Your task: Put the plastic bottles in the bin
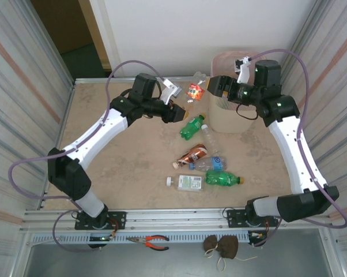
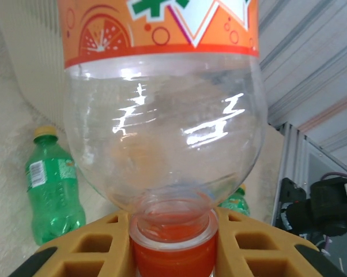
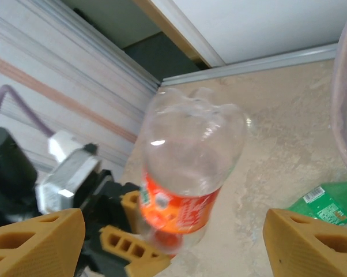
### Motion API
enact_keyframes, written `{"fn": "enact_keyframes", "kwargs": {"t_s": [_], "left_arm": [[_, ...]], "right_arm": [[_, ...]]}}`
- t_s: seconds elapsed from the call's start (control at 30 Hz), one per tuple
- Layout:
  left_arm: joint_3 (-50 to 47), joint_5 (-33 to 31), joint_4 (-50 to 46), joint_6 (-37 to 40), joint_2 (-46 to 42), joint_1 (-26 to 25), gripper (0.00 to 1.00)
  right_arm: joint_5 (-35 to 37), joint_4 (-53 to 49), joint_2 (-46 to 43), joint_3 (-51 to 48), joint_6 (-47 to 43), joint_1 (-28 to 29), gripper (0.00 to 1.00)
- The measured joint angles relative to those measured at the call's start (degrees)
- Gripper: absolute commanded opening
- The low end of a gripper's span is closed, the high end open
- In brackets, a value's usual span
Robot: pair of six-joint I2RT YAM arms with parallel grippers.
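Desk read as a clock face in the top view, 6 at the arm bases.

6 o'clock, near rail: pliers (image 1: 153, 241) with orange handles; a brown cloth bundle (image 1: 221, 247) at their 3 o'clock.

5 o'clock of the desk (image 1: 116, 167) centre: 6 loose bottles, all lying down.
- White-label bottle (image 1: 189, 183), white cap at its 9 o'clock end.
- Near green bottle (image 1: 223, 179), just beside it at 3 o'clock.
- Blue-label bottle (image 1: 209, 165), just beyond those 2.
- Brown-label bottle (image 1: 192, 154), touching or almost touching the blue-label one; cannot tell which.
- Clear bottle (image 1: 211, 140), at 1 o'clock of the brown-label one.
- Far green bottle (image 1: 192, 127), touching or almost touching the clear one, at its 10 o'clock.

12 o'clock: left fingers (image 2: 75, 254) clamped on the neck and orange cap of the orange-label bottle (image 1: 196, 90). Left wrist view: cap seated between the 2 tan pads, clear body rising from them. Bottle is outside the bin, near its 9 o'clock side.

1 o'clock: right fingers (image 3: 35, 242) stand wide apart, 1 at each lower corner of the right wrist view, the orange-label bottle between them and touching neither.

1 o'clock, far right: bin (image 1: 222, 118), upright, beige, pink liner at its rim. Whether any bottle lies inside cannot be told.
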Motion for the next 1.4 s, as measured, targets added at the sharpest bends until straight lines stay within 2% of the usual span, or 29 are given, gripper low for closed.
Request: {"fn": "enact_keyframes", "kwargs": {"t_s": [0.17,0.63,0.73,0.83,0.9,1.13,1.4], "left_arm": [[-0.15,2.67,0.72,1.36,-1.29,-1.36,0.18],[-1.38,4.13,0.87,2.89,-1.60,-2.45,0.20],[-1.84,4.13,1.09,2.84,-1.86,-2.45,0.25],[-2.23,4.00,1.62,2.71,-2.38,-2.45,0.39],[-2.54,3.96,2.32,2.73,-2.75,-2.45,0.45],[-6.88,2.32,3.23,2.67,-8.41,-2.45,0.52],[-11.89,0.70,5.66,2.67,-16.48,-2.05,0.53]], "right_arm": [[-1.16,2.01,2.64,0.76,1.66,0.37,0.79],[-2.58,5.31,5.55,1.95,5.11,1.01,0.58],[-2.36,5.09,5.55,2.12,5.05,1.33,0.53],[-2.19,4.70,5.55,2.60,4.90,1.44,0.50],[-1.88,4.22,5.55,3.28,4.76,1.64,0.50],[3.63,-0.02,5.79,9.33,1.99,1.62,0.50],[14.78,-8.74,10.95,27.54,-7.74,0.92,0.51]]}}
